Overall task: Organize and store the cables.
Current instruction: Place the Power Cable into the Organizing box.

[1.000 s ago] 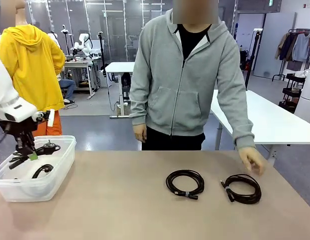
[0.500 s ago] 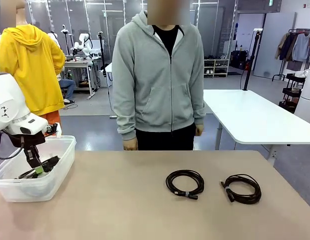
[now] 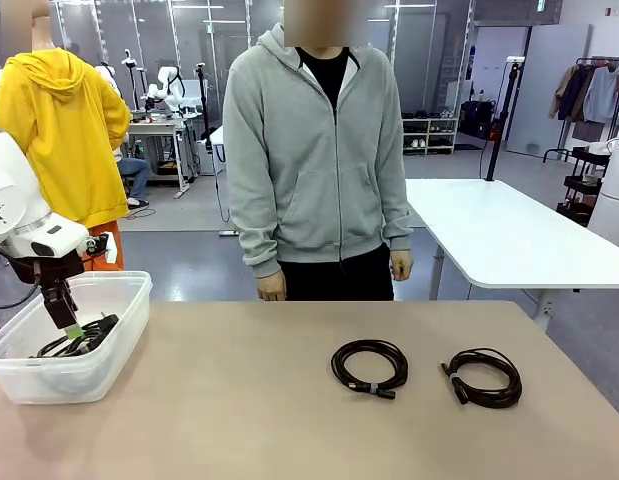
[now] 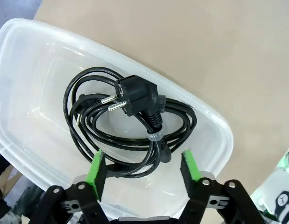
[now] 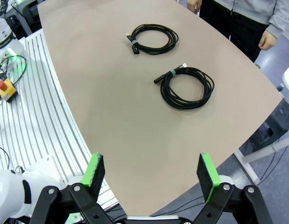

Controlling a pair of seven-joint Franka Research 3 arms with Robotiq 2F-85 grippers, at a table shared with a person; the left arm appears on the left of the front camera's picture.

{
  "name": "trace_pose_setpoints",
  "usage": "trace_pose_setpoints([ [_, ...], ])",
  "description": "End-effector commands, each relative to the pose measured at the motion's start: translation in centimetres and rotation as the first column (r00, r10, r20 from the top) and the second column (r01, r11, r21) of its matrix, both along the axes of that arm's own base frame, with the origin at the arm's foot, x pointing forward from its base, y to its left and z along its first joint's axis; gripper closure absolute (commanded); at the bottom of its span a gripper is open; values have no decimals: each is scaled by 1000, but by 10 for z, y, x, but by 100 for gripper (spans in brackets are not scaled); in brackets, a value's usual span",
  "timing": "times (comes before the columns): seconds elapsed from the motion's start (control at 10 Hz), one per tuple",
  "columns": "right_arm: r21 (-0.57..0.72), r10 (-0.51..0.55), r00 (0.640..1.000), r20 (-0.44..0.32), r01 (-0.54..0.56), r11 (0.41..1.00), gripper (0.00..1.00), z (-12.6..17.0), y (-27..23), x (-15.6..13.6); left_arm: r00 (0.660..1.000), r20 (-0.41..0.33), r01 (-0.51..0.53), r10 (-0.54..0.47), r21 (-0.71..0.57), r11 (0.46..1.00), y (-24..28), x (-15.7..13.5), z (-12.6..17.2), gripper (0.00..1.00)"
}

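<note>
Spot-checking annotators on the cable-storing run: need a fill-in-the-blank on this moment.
1. The power cable in the clear plastic bin ends in a two-pin ____.
2. Counting the middle cable and the right cable, ____ coils lie on the bare table.
3. The left gripper hangs above the power cable with jaws ____.
Missing: plug; two; open.

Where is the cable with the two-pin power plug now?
The plug cable lies in the plastic bin at the left end of the table in the front view, below the open left hand.
</note>
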State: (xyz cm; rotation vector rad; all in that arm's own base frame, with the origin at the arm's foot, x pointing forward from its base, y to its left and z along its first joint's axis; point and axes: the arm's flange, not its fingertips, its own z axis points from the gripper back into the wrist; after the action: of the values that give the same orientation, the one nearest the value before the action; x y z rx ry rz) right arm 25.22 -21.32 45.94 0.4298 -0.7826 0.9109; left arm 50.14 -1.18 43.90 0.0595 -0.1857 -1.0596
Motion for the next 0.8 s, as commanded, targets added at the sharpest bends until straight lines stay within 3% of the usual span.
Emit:
trace_pose_setpoints([
  [0.0,7,2,1000,10,-2,1000,0,1,1,-1,1000,1,-29,29,18,999,1,-6,0,2],
  [0.3,7,2,1000,10,-2,1000,0,1,1,-1,998,14,-57,57,13,998,2,-4,3,0],
  [0.4,7,2,1000,10,-2,1000,0,1,1,-1,989,24,-147,146,34,989,-1,1,3,0],
  [0.5,7,2,1000,10,-2,1000,0,1,1,-1,1000,4,-15,15,-2,1000,3,0,2,0],
  [0.7,7,2,1000,10,-2,1000,0,1,1,-1,1000,4,-15,15,-2,1000,3,0,2,0],
])
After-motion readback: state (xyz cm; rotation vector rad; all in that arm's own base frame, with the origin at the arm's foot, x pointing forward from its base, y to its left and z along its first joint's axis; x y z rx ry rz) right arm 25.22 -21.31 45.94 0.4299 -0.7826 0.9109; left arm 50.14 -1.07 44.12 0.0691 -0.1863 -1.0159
